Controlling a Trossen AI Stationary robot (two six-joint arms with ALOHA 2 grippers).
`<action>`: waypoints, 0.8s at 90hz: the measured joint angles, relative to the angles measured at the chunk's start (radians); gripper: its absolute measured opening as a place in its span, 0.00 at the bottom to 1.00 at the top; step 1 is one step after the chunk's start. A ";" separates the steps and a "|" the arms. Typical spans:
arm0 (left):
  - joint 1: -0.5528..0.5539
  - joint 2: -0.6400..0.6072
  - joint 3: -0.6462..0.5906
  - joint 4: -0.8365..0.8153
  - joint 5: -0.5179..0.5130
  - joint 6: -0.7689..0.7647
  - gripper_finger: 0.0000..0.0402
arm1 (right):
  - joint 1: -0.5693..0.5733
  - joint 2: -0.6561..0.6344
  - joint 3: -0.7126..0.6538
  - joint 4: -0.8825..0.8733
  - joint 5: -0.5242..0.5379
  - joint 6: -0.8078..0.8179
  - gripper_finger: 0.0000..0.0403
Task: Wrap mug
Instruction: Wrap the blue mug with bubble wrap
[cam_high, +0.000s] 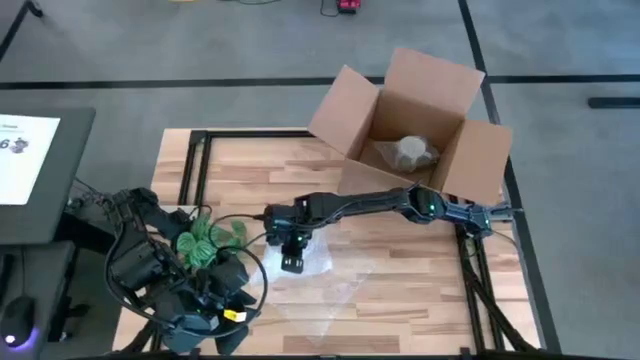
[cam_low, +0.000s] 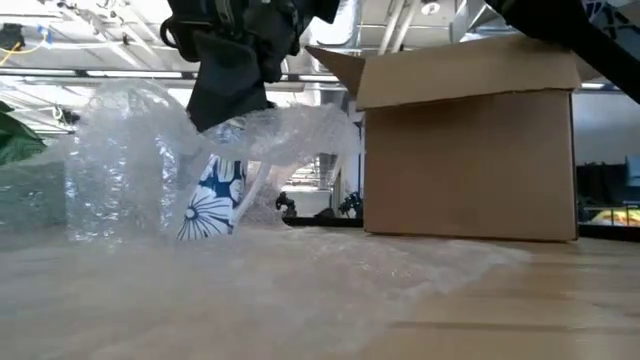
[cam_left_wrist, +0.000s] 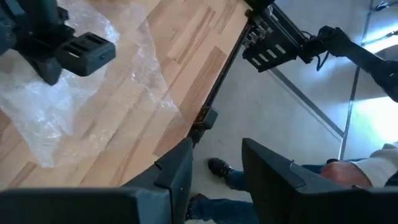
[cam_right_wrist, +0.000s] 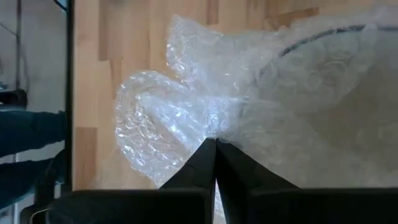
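A white mug with a blue flower pattern (cam_low: 212, 205) stands tilted on the table, draped in clear bubble wrap (cam_low: 130, 160). My right gripper (cam_low: 232, 95) hangs just above it, shut on the wrap (cam_right_wrist: 186, 118). In the high view the right gripper (cam_high: 291, 255) covers the mug. The wrap's sheet (cam_high: 325, 285) spreads toward the table's near edge. My left gripper (cam_left_wrist: 214, 158) is open and holds nothing, at the table's near left corner (cam_high: 232, 325). My right gripper pinches a bunched part of the bubble wrap (cam_right_wrist: 212, 129) between its two shut fingers, which point down from above. The pinched part is raised off the table and hangs over the mug (cam_low: 270, 135). The remainder of the sheet lies on the table.
An open cardboard box (cam_high: 415, 125) stands at the far right with a wrapped bundle (cam_high: 412, 152) inside. A green leafy plant (cam_high: 208, 240) lies at the left near the left arm. A person's shoe and leg (cam_left_wrist: 227, 169) show beyond the table's near edge.
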 joint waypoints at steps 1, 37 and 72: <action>0.000 0.000 0.000 0.001 0.000 0.000 0.29 | -0.001 -0.003 -0.001 0.003 0.001 0.002 0.00; 0.000 0.000 0.000 0.003 0.000 0.000 0.29 | -0.047 -0.036 -0.024 0.033 0.009 0.024 0.00; 0.000 0.000 0.000 0.005 -0.011 0.000 0.29 | -0.058 -0.041 -0.155 0.101 0.099 -0.002 0.00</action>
